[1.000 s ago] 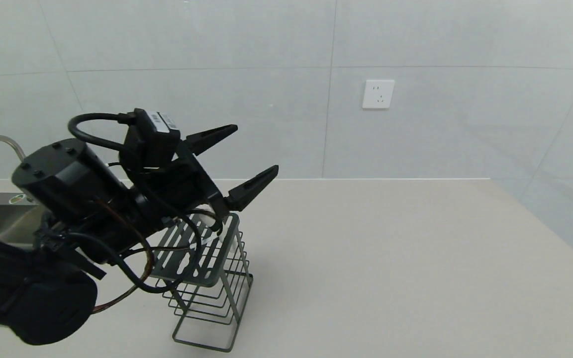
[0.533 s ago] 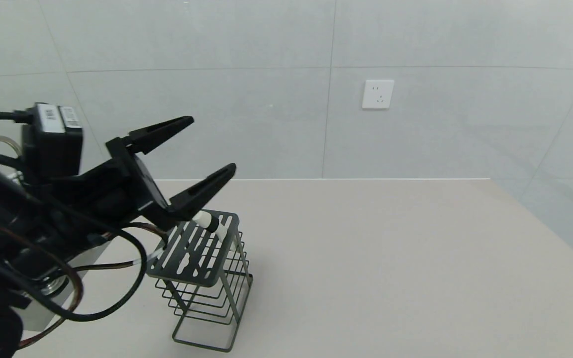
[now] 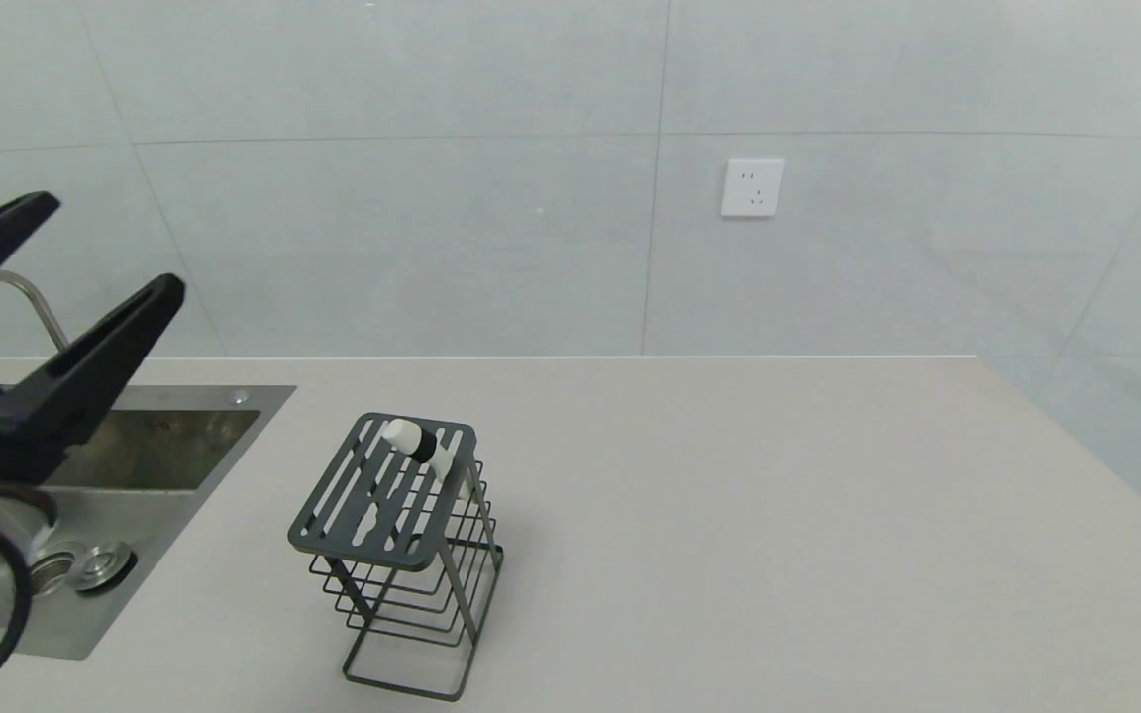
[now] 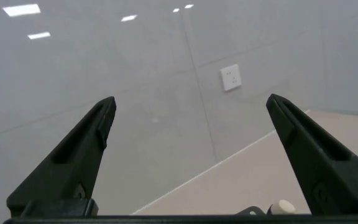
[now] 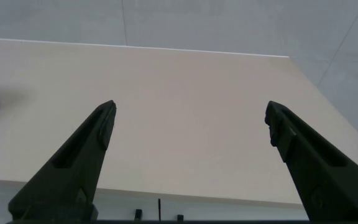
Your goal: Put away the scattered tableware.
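By the sink (image 3: 174,441), the left gripper (image 3: 117,241) hangs spread wide and empty; the right gripper (image 5: 189,112) gapes likewise over the counter (image 5: 191,74); near the sink, a white-and-black-handled utensil (image 3: 412,441) stands slotted in the wire rack (image 3: 372,552); that piece looks stowed; whether more tableware remains, I cannot tell.

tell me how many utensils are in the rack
1: a white-and-black utensil handle pokes up through the slotted top of the rack, at its far corner. Shorter pieces could be hidden inside.
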Tool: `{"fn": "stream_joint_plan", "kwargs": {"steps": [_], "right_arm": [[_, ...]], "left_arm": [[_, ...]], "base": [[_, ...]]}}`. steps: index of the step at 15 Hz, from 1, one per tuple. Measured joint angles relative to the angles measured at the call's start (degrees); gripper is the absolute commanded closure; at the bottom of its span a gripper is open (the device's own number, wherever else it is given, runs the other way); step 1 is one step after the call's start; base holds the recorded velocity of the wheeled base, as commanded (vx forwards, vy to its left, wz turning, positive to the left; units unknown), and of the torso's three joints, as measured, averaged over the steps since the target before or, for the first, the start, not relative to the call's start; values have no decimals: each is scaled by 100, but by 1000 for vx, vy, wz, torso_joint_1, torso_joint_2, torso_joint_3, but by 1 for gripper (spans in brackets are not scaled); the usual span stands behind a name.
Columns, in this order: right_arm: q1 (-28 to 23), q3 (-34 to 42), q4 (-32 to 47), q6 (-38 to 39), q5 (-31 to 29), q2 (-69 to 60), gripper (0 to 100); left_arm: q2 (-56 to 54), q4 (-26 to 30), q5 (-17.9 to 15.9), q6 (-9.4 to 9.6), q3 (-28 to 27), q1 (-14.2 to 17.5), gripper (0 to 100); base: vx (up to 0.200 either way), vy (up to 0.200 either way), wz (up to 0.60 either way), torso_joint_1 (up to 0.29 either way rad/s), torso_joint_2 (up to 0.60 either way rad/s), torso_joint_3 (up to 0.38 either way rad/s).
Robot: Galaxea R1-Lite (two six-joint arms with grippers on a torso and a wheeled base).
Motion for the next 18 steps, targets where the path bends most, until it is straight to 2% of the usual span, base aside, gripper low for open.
{"fn": "stream_joint_plan", "kwargs": {"steps": [4,5,6,8,11,13,14,15,16,18], "right_arm": [[0,0,0,0,0,0,0],[0,0,0,2,1,0,0],[0,0,0,0,0,0,0],[0,0,2,0,1,0,0],[2,0,0,0,0,0,0],[0,0,0,0,1,0,0],[0,0,0,2,1,0,0],[0,0,0,9,0,0,0],[-2,0,0,20,-10,0,0],[0,0,18,145,-218,0,0]], "left_arm": [[-1646,187,9,-107,906,218,0],[-2085,364,6,-130,1044,289,0],[-2566,784,2,-128,1133,345,0],[-3672,2136,-9,-117,1196,449,0],[-5324,5244,20,-60,1143,521,0],[-6032,6704,301,126,1220,495,0],[-6266,7446,681,261,1270,484,0],[-6415,8057,1309,350,1281,473,0],[-6517,8426,1813,364,1303,464,0],[-6640,8475,1974,378,1312,449,0]], "base": [[0,0,0,0,0,0],[0,0,0,0,0,0],[0,0,0,0,0,0],[0,0,0,0,0,0],[0,0,0,0,0,0],[0,0,0,0,0,0],[0,0,0,0,0,0],[0,0,0,0,0,0],[0,0,0,0,0,0],[0,0,0,0,0,0]]}}
